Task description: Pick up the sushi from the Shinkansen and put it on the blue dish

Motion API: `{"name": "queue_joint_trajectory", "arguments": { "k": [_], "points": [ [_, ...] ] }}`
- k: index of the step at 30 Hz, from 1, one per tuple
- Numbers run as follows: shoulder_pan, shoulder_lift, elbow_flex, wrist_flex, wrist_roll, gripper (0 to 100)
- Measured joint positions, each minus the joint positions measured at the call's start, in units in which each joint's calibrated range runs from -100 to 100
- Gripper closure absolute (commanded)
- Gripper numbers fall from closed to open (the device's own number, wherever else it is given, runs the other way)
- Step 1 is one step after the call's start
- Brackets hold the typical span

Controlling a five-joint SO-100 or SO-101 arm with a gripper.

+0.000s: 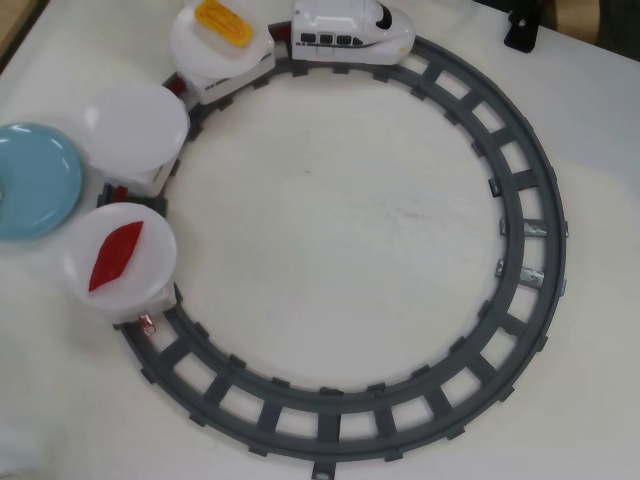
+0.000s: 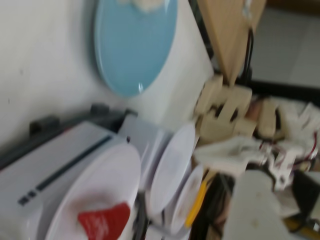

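Closest in wrist view, lower left: red piece (image 2: 105, 222) on white plate (image 2: 100, 170). Sushi (image 2: 145, 4) seemed already set on blue dish (image 2: 135, 50), top edge, blurred. Could not tell jaws' state. Placing looked done; next called for withdrawing clear of train (image 1: 350, 30).

Hobby workshop table (image 1: 330, 220) (white cloth), toy track (image 1: 520, 200), beige robot arm parts.

Blue dish (image 1: 35, 180) cut off left
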Motion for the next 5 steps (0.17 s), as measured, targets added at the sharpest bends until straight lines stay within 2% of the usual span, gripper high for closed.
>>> {"name": "queue_joint_trajectory", "arguments": {
  "k": [5],
  "points": [
    [-1.5, 0.0, 0.3, 0.0, 0.0, 93]
  ]
}}
